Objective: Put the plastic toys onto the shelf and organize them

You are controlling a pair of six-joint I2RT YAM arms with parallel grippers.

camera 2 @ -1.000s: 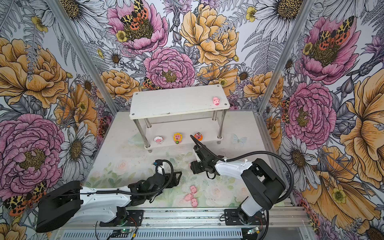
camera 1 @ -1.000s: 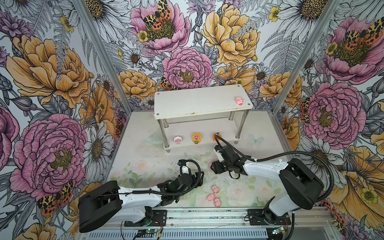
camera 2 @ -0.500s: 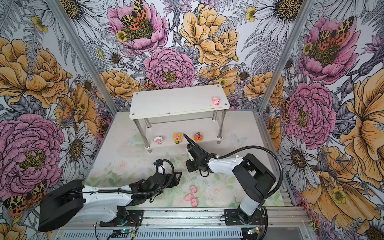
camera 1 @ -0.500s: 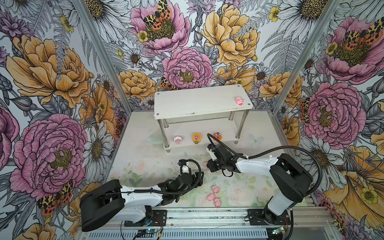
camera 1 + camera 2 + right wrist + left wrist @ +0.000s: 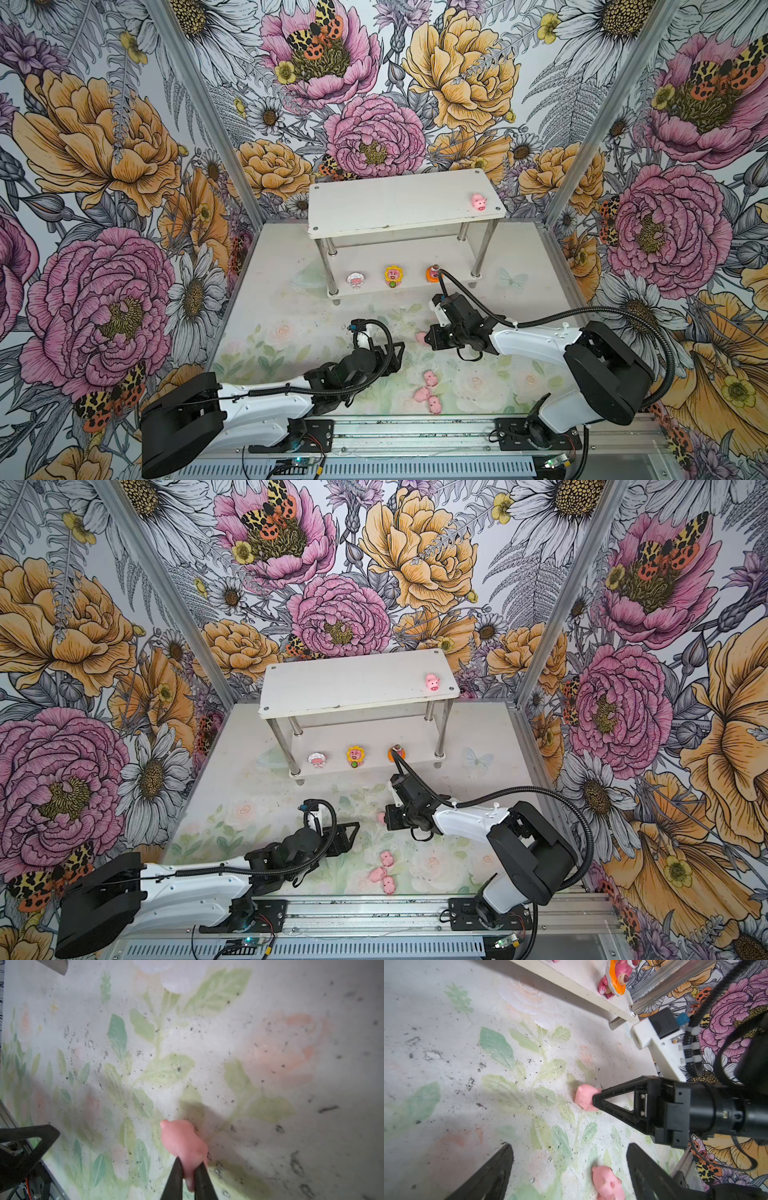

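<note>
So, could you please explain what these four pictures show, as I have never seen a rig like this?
Two robot arms stand at a flower-printed table. Both top views look down from overhead; the other two come from cameras on each arm's wrist. The right end effector is shut on a small pink pig; the left end effector is open and empty. Three more pigs lie loose on the table. The white shelf holds one pig on top and three pig-faced figures below.
</note>
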